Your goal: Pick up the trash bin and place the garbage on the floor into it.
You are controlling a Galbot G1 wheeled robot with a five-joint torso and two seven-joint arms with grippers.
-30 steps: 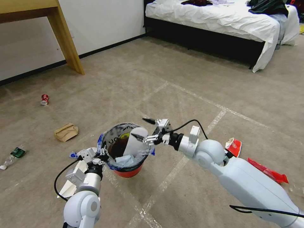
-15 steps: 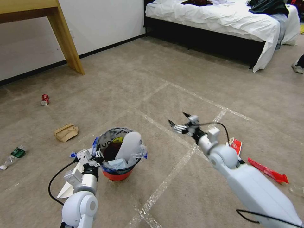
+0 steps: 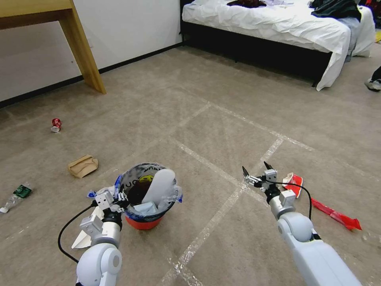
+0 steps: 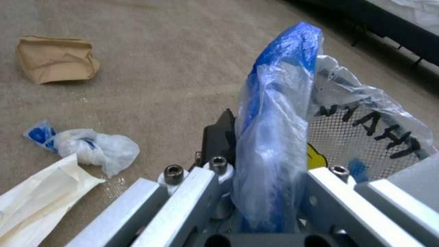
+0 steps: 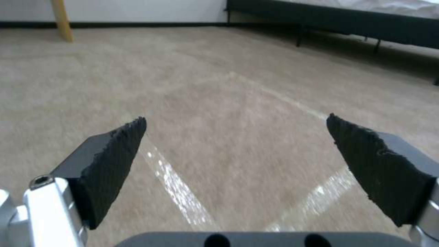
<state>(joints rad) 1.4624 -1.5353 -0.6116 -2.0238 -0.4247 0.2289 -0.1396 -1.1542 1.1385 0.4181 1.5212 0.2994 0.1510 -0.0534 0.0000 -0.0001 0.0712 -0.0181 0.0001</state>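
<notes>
Left gripper (image 3: 119, 196) clamped on the bag-lined rim of the trash bin (image 3: 146, 216), held low over the carpet (image 3: 206, 119) with a white foam piece (image 3: 156, 186) poking out of it. Right gripper (image 3: 257, 174) off to the right, jaws spread wide and empty above the taped lines (image 3: 206, 234), just beside the red wrappers (image 3: 333, 216). Farther left on the floor: brown carton (image 3: 82, 165), red can (image 3: 56, 124), green-labelled bottle (image 3: 16, 196).

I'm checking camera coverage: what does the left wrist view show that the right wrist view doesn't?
Only the left wrist view: the left tool clamped on the trash bin rim and its blue-edged bag, the brown carton, a knotted plastic scrap. Only the right wrist view: the right tool, open and empty, and the table leg. Both: beige carpet and the dark bed frame.
</notes>
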